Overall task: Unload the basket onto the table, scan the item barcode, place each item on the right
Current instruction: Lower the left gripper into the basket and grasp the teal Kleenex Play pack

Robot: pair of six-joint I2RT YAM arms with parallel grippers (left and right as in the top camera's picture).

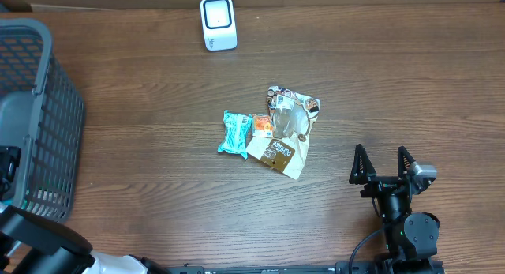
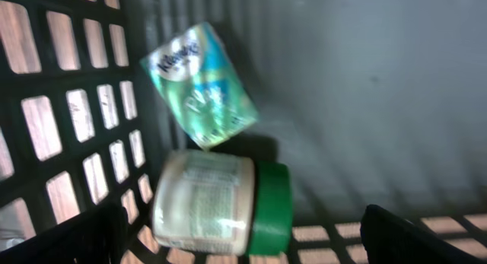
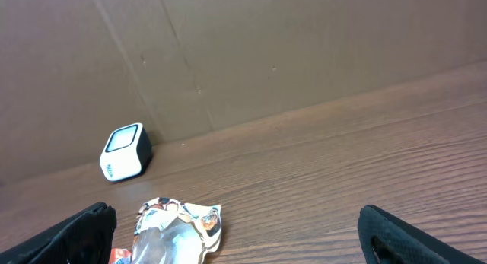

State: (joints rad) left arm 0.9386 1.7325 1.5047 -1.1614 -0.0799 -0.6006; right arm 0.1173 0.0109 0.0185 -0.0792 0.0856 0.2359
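Jar (image 2: 205, 207) in basket (image 2: 365, 89) — (left wrist only)

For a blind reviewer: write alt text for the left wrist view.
A white plastic jar with a green lid lies on its side in a dark slatted plastic basket, a teal tissue packet beside it. Black fingers stand apart at the bottom corners.

Cut by the left edge overhead: basket (image 1: 35, 108). Cut by the bottom edge there: left arm (image 1: 47, 246) and right arm (image 1: 410, 238). Partly out of sight overhead: left end effector (image 2: 243, 237). Too small to read: print on the packets (image 1: 276, 136). Blurred in the left wrist view: tissue pack (image 2: 202, 85) and jar (image 2: 217, 203), label illegible. Cropped at that view's bottom corners: fingers (image 2: 76, 237). Cut by the bottom edge in the right wrist view: snack bag (image 3: 175, 230).
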